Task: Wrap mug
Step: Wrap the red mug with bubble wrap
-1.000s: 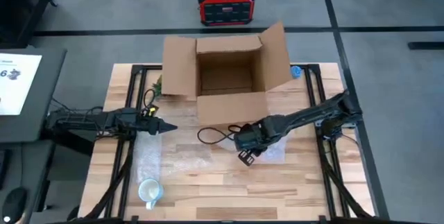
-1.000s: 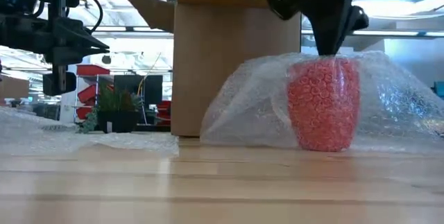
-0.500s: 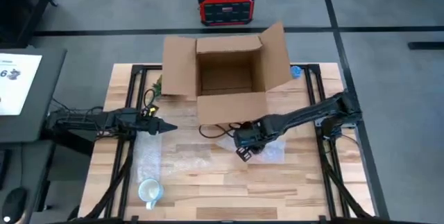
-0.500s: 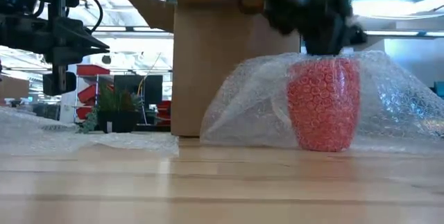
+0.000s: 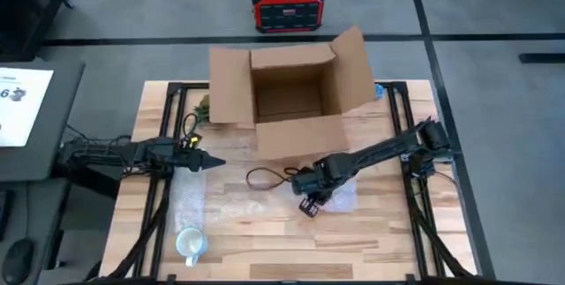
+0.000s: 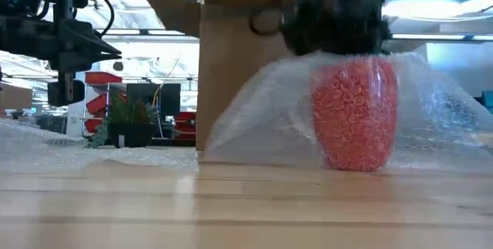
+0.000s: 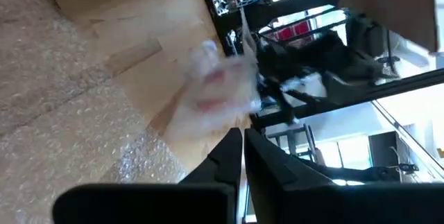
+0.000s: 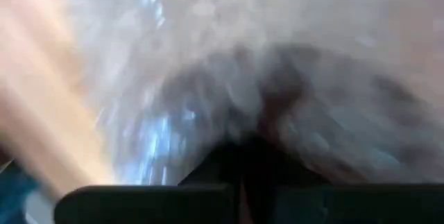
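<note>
Red mug (image 6: 354,118) upright, draped in clear bubble wrap (image 6: 262,126), before cardboard box (image 5: 287,100)

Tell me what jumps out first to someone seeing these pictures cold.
The red mug under clear bubble wrap stands out, upright on the wooden table in front of the open cardboard box, with the right end effector pressed down onto its top. The left end effector hangs shut at the table's left side, above a second sheet of bubble wrap beside a white mug.
</note>
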`<act>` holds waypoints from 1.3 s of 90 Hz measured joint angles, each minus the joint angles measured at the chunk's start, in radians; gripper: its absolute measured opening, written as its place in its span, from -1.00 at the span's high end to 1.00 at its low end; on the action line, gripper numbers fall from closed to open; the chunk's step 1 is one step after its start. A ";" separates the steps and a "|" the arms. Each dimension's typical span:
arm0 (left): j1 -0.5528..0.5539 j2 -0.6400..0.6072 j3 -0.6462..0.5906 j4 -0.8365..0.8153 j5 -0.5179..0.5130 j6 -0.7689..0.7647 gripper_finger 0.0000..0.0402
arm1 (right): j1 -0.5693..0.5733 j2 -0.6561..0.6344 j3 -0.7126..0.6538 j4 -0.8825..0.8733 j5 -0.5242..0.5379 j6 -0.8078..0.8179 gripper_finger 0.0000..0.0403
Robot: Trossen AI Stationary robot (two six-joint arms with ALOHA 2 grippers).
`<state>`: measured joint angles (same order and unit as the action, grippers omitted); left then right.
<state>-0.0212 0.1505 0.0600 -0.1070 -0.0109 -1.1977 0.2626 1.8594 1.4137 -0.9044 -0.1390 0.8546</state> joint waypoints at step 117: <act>0.000 0.000 0.000 0.000 0.000 0.001 1.00 | 0.017 0.109 0.364 -0.368 0.063 0.002 1.00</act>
<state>-0.0212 0.1505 0.0601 -0.1070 -0.0109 -1.1969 0.2800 1.9684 1.7778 -1.2720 -0.0755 0.8561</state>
